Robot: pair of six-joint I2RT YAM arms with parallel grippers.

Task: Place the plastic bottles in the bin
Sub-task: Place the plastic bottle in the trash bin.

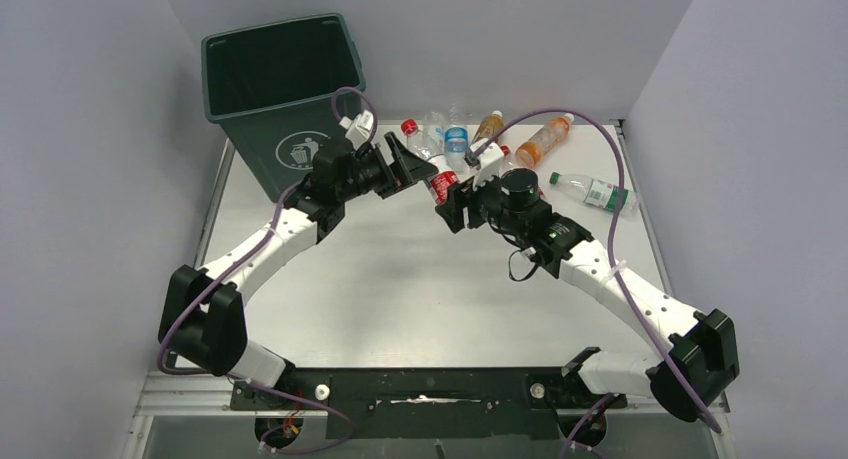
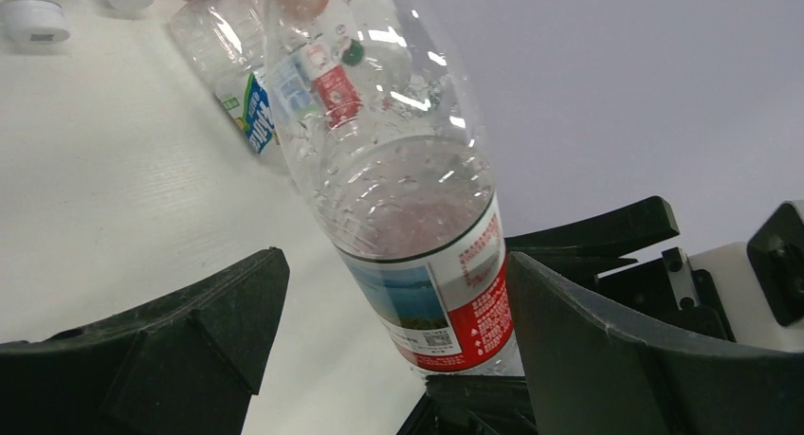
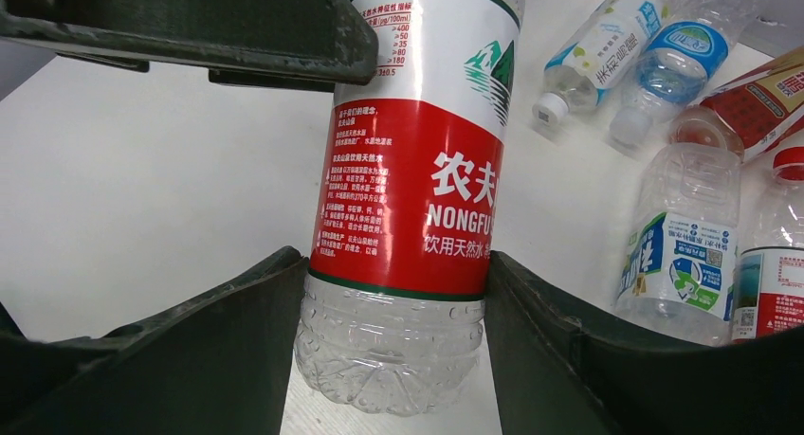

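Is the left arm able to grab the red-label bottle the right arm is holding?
Probably yes. The red-label bottle lies between the open jaws of the left gripper, with nothing in between. The right gripper clamps the same bottle but leaves that part free.

left pincer (image 2: 395,264) agape, right pincer (image 3: 393,260) clamped

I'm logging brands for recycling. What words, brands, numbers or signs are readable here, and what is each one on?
"NONGFU", with "农夫" above it and "饮用天然水" below: red-label bottle.
Fine print on the same label: too small to read.
White litter-person sign, no words: bin.
Blue-and-white label on the neighbouring bottle: too blurred to read.
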